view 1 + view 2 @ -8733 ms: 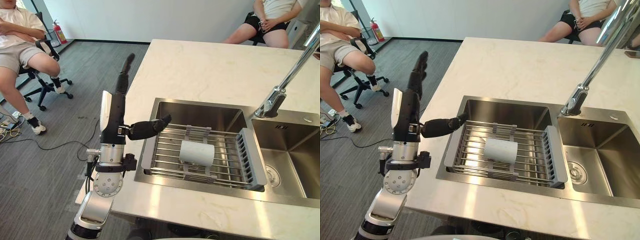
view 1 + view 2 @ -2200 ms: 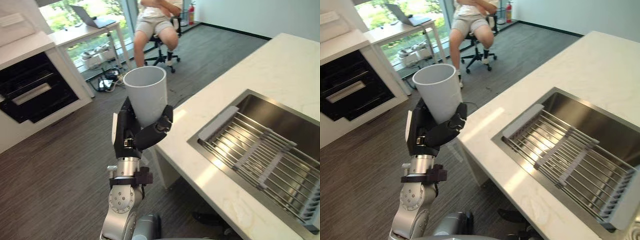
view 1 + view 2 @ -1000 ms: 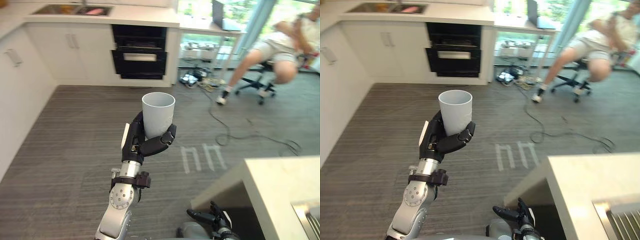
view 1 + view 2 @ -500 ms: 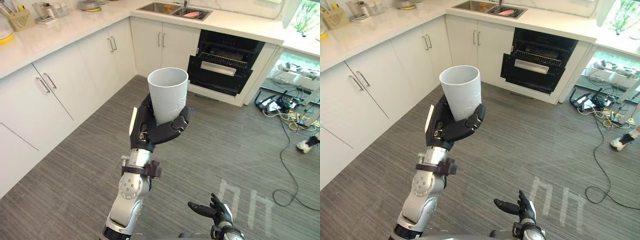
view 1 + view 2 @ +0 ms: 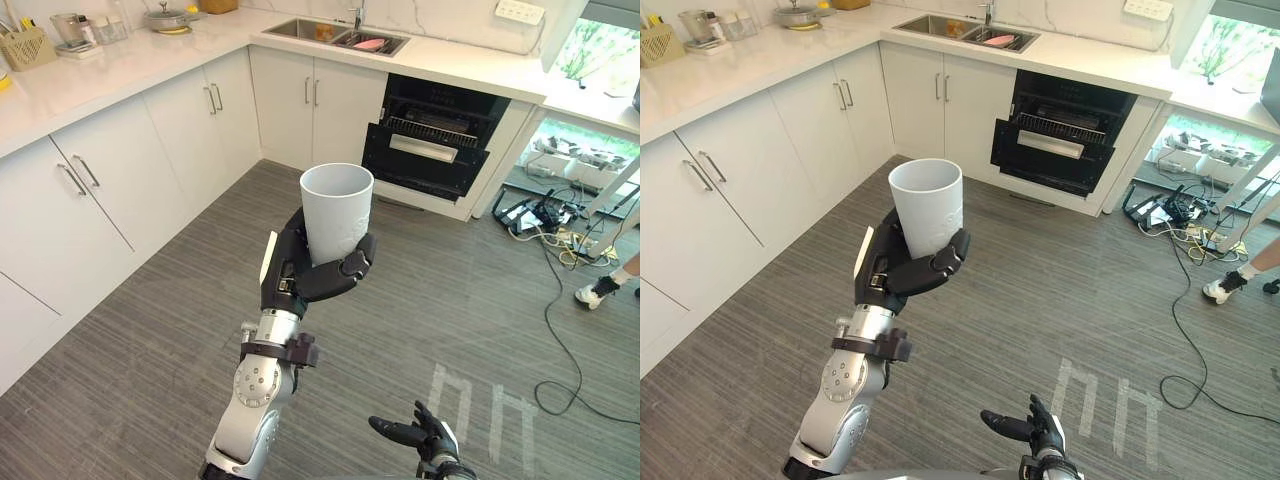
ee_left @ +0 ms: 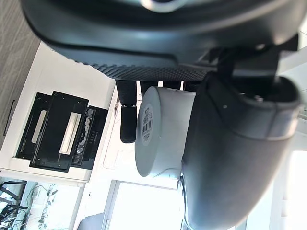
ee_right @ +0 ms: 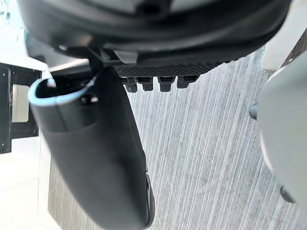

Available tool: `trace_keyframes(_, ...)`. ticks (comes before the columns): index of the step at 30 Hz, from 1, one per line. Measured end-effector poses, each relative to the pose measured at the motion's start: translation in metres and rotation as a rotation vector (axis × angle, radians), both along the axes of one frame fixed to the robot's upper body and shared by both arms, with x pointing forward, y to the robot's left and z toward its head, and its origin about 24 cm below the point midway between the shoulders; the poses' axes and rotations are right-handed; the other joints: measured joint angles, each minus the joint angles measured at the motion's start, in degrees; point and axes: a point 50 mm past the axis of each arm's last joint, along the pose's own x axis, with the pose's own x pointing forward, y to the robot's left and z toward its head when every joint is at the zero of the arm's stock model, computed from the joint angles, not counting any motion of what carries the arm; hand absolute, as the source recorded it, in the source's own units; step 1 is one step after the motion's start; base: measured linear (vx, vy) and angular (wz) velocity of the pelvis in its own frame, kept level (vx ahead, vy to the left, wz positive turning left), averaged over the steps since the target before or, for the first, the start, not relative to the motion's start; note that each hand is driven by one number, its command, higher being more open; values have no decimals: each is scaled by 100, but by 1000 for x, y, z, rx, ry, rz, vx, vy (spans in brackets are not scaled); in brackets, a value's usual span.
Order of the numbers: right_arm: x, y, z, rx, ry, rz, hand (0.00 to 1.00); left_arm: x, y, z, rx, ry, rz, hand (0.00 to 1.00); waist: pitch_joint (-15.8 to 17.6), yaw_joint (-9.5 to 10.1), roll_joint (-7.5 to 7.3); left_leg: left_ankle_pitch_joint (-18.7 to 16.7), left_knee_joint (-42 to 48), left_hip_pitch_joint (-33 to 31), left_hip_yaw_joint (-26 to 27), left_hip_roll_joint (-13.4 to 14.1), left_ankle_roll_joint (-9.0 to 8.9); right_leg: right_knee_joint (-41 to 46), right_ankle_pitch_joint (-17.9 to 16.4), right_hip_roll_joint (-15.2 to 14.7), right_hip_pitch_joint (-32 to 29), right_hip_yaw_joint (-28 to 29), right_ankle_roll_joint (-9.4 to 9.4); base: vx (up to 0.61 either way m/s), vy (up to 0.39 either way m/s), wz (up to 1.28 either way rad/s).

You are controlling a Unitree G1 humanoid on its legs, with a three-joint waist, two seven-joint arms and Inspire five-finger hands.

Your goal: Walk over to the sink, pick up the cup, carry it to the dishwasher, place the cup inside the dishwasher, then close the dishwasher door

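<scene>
**Left hand carrying the cup, dishwasher lying ahead**

The left hand (image 5: 298,284) is gripping the white cup (image 5: 336,208) around its lower half. The thumb (image 5: 338,280) is wrapping across the front and the fingers (image 6: 127,114) are curling round the far side. The cup is standing upright in that grasp, its open mouth rising above the hand and its side sitting against the palm. Well beyond the left hand, under the white counter (image 5: 470,62), the black dishwasher (image 5: 432,150) is standing with its door partly open. White cabinets (image 5: 150,150) are running along that hand's outer side. The right hand (image 5: 428,436) is hanging low over the grey plank floor (image 5: 150,380), fingers loosely spread and grasping nothing. White tape marks (image 5: 470,400) are lying on the floor just beyond it.
</scene>
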Motion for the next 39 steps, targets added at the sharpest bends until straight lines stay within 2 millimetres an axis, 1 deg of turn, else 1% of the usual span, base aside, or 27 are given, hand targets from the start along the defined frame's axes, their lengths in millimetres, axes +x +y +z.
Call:
trace_keyframes(2, -7, -2, -3, -4, 32, 0, 100, -1, 1, -2, 2, 10, 2, 0, -3, -2, 0, 65, -90, 33, 0, -8, 9, -24, 38, 9, 6, 10, -10, -81, -15, -3)
trace_keyframes(3, -8, -4, -4, -5, 43, -7, 100, -1, 3, -5, 14, 18, 2, 0, -5, -4, 7, 140, -202, 85, 5, -31, 13, -113, 123, 32, 40, 15, -13, -78, 5, -3)
trace_keyframes(7, -7, -4, -5, -14, 51, 8, 100, 0, 15, -20, 72, 75, 21, 0, -12, -46, 7, 348, -449, 139, -2, -47, 47, -494, 403, 65, 158, 9, -8, -98, 1, 0)
trace_keyframes(10, -6, -4, -5, -21, 51, 22, 100, -3, 23, -25, 83, 99, 51, 0, -12, -58, 8, 426, -538, 139, -12, -72, 66, -643, 522, 64, 185, 4, 5, -61, 6, 1)
trace_keyframes(11, -5, -15, -7, -50, 79, 19, 100, -13, 56, -40, 133, 171, 161, 0, -18, -77, 153, 627, -888, 229, -177, -315, 207, -1173, 813, -24, 399, -105, 113, 0, 0, 0)
trace_keyframes(20, -5, -15, -7, -57, 82, 14, 100, -14, 55, -41, 122, 178, 162, 0, -11, -71, 141, 633, -928, 211, -208, -327, 214, -1217, 819, -30, 390, -130, 123, 0, 0, 1)
trace_keyframes(25, -4, -13, -10, -58, 129, 9, 100, -16, 55, -52, 78, 239, 168, 0, -16, -53, 119, 635, -968, 127, -255, -350, 217, -1342, 847, -37, 366, -170, 161, 3, -2, 3)
trace_keyframes(31, -1, -10, -11, -54, 140, -8, 100, -18, 56, -55, 56, 257, 172, 0, -3, -18, 95, 616, -978, 75, -272, -358, 237, -1390, 870, -37, 346, -138, 172, 15, -10, -3)
trace_keyframes(32, 2, -9, -10, -54, 133, -6, 100, -18, 56, -55, 53, 258, 172, 0, 9, -18, 79, 596, -951, 74, -248, -358, 244, -1389, 880, -39, 344, -112, 176, -32, -3, -15)
trace_keyframes(34, 7, -7, -9, -52, 123, -5, 100, -18, 55, -55, 37, 259, 173, 0, 42, 24, 28, 438, -714, -6, -124, -323, 252, -1374, 889, -43, 309, 43, 180, -45, 2, -31)
trace_keyframes(36, 15, -6, -7, -55, 101, -2, 100, -17, 51, -54, 7, 261, 188, 0, 52, 78, 25, 37, -45, -330, 33, -211, 262, -1271, 897, -41, 164, 246, 196, -55, 12, -44)
trace_keyframes(37, 15, -6, -7, -59, 103, -3, 100, -17, 48, -52, -7, 255, 183, 0, 69, 85, 37, -154, 228, -457, 58, -167, 274, -1229, 874, -42, 127, 291, 219, -48, 31, -28)
trace_keyframes(38, 14, -7, -8, -62, 106, -3, 100, -18, 45, -51, -13, 250, 177, 0, 71, 95, 41, -248, 356, -521, 79, -143, 250, -1140, 826, -54, 68, 323, 238, -18, 46, -19)
trace_keyframes(39, 12, -7, -8, -71, 110, 6, 100, -18, 42, -48, -23, 239, 169, 0, 90, 114, 54, -369, 526, -596, 92, -118, 266, -929, 709, -61, -48, 359, 253, 4, 79, -13)
